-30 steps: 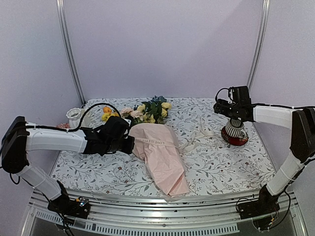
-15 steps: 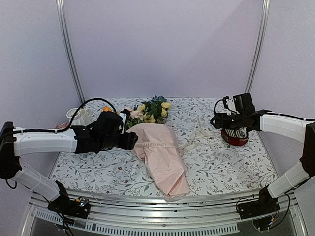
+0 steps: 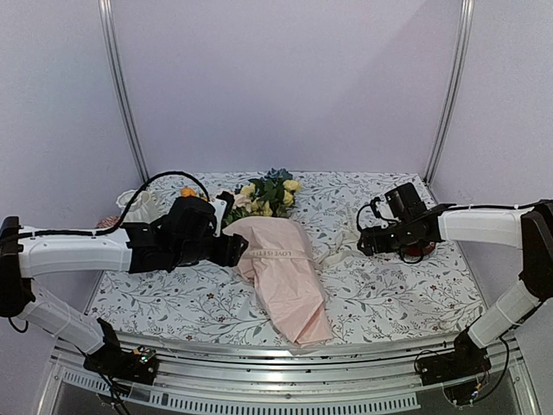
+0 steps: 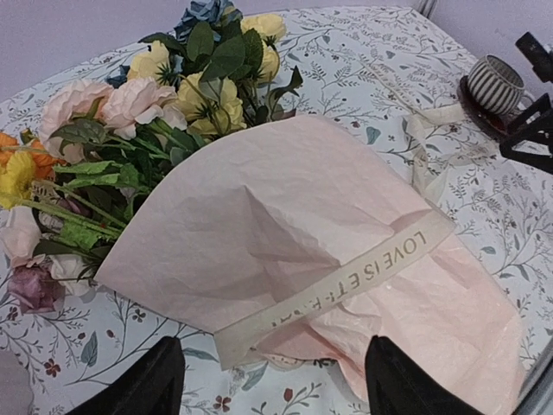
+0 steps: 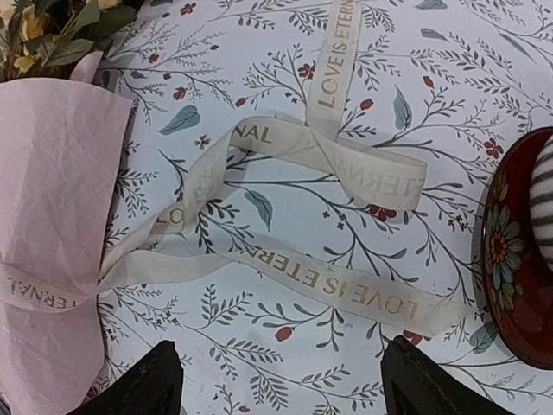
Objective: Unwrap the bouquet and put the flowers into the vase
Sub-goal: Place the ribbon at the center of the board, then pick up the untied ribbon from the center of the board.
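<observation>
my arms (image 3: pixel 82 251): white tube links w/ black joints & wrists. left hand (image 3: pixel 232 226) & right hand (image 3: pixel 367 238) all black, blunt fingers. thin black cable (image 3: pixel 164 176) loops over my left wrist.

I am looking into a closed booth. A plain pale lilac back wall (image 3: pixel 285 78) meets a left side panel (image 3: pixel 52 112) and a right side panel (image 3: pixel 510 104) of the same colour. A slim silver upright runs up each rear corner, the left upright (image 3: pixel 120 86) and the right upright (image 3: pixel 450 86), both leaning outward toward the top in my overhead view. The surface (image 3: pixel 389 294) wears a white cloth (image 3: pixel 173 303) printed with grey-green sprigs, leaves and small red buds. A ribbed aluminium rail (image 3: pixel 285 367) lies along its near edge. The light is soft and even, and shadows on the cloth are faint.
</observation>
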### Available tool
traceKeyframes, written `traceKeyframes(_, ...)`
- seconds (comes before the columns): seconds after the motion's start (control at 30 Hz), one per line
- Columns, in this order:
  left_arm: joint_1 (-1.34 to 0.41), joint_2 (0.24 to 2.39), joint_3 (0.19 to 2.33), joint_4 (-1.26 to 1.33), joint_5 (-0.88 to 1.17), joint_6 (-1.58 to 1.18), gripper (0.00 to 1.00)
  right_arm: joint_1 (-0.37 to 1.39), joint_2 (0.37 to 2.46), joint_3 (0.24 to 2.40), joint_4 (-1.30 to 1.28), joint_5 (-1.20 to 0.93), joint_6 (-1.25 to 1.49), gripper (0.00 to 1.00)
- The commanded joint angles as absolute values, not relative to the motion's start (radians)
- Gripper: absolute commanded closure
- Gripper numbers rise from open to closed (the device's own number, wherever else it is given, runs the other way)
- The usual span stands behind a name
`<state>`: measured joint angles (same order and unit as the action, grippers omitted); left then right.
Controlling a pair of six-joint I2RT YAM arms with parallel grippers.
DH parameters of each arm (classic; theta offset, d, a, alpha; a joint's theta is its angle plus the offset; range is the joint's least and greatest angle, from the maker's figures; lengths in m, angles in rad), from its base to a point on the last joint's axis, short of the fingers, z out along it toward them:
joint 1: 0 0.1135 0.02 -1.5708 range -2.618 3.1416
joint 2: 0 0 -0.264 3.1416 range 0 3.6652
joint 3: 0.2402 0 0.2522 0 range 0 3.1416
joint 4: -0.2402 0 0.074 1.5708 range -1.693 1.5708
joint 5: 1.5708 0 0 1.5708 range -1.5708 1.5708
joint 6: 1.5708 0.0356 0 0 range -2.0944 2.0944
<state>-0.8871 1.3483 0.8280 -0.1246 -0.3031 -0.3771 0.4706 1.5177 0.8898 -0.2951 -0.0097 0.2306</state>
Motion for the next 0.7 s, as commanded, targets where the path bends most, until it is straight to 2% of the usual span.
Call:
traceKeyframes(0.0,-0.911,1.325,0.840,-0.095,-0.294,-0.345,0.26,0.474,1.549,0.879,-0.307,0.010,0.221,0.19)
traceKeyframes(0.67,-0.913,1.265,0.783,-0.074,-0.349,-0.397,0.26,0.500,1.663,0.902,-0.324,-0.002,0.188,0.18)
